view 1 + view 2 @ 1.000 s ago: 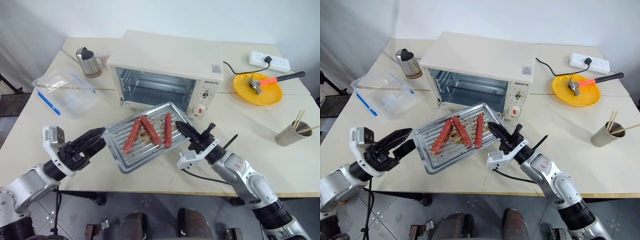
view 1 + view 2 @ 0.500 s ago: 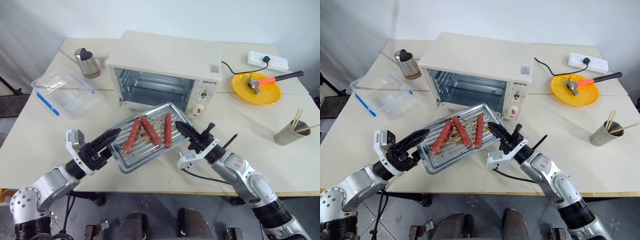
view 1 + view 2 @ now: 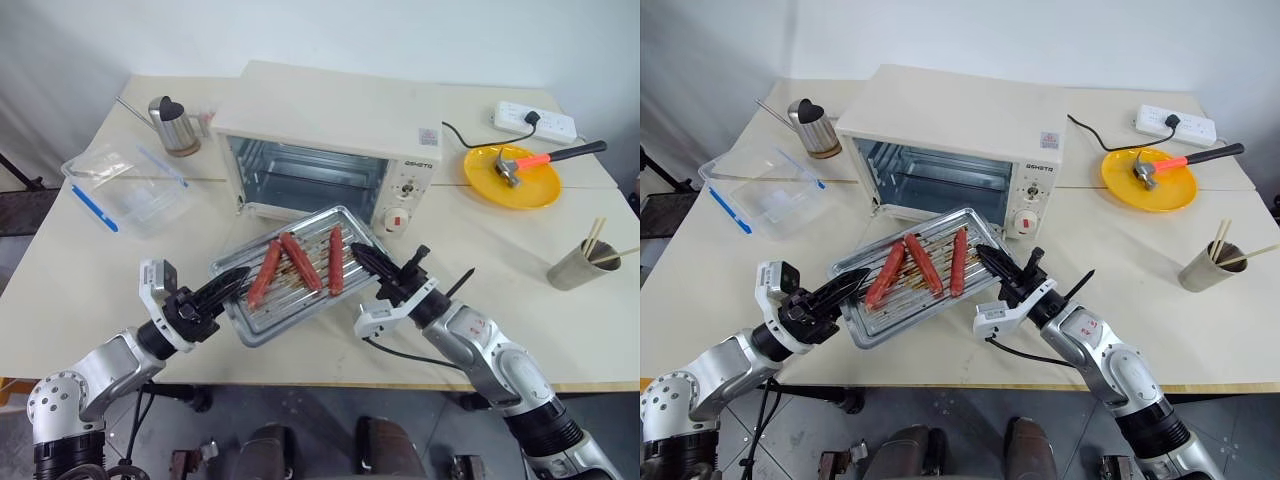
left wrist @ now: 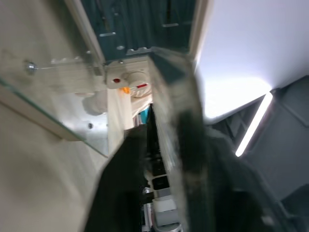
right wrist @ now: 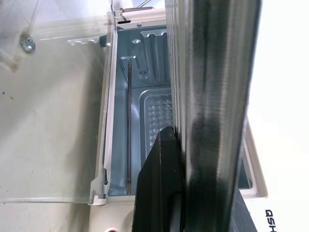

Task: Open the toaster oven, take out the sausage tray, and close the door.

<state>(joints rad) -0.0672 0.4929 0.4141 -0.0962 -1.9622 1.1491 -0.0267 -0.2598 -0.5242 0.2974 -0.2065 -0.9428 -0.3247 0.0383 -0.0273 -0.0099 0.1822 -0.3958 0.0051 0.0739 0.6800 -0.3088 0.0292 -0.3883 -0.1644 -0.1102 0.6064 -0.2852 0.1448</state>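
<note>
Since a second ago the left hand (image 3: 232, 283) has moved only a little at the sausage tray's left edge, and its black fingers have narrowed from wide apart to pinch that rim; in the left wrist view the rim runs between the two fingers (image 4: 120, 193). The right hand (image 3: 366, 259) has not shifted and stays clamped on the tray's right edge, its fingers (image 5: 161, 183) tight against the metal rim in the right wrist view. The tray is held between the two hands, just in front of the toaster oven (image 3: 335, 140) and above the lowered glass door (image 5: 53, 111), with three reddish-brown sausages (image 3: 297, 261) lying side by side on its ribbed bottom. The oven stands open on the bench (image 3: 520, 280), its cavity bare. To the oven's right a yellow plate (image 3: 515, 185) carries a hammer (image 3: 530, 163).
</note>
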